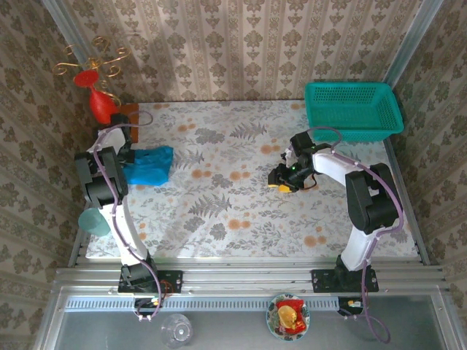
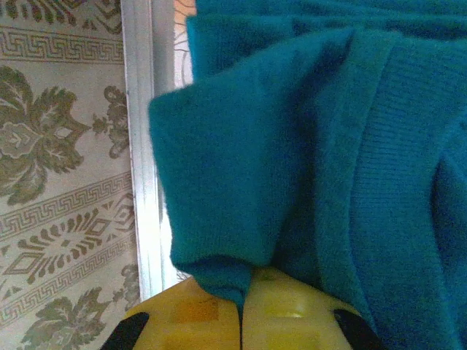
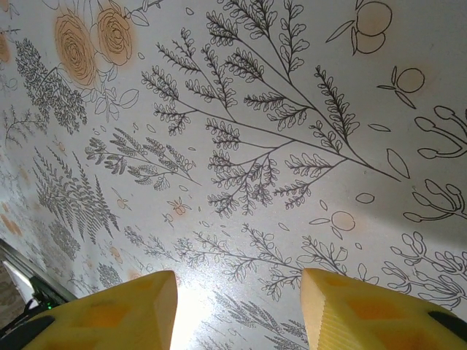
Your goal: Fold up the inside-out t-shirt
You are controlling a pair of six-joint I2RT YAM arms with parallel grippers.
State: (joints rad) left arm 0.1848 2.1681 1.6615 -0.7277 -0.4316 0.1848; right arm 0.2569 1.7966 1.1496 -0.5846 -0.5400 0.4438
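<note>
I have the inside-out t-shirt (image 1: 149,166) bunched in a compact heap at the left side of the table (image 1: 233,211), close to the left wall and well apart from the teal basket (image 1: 352,109) at the far right corner. The left gripper (image 2: 244,281) is clamped on the t-shirt: in the left wrist view the two yellow fingers (image 2: 292,313) meet with a fold of blue cloth pinched between them, and the rest of the garment hangs in soft layers in front of the lens. The right gripper (image 3: 237,292) is spread apart and holds nothing; it hangs over bare patterned tabletop near the middle of the table. Handling assessment: the cloth is light, soft and limp, with a matte knit surface that should not slip between the pads, but it offers no stiffness, so any single grasp will drag a bundle and not a flat panel. A ribbed band (image 2: 394,146) is visible in the left wrist view; I cannot tell whether it is the collar or a hem. I judge that seamed edges of this kind, or the shoulder and hem corners, are the best hold points, one per gripper, so the shirt can be drawn flat before folding. Markings: I can read no brand, label, tag or writing on the visible cloth.
</note>
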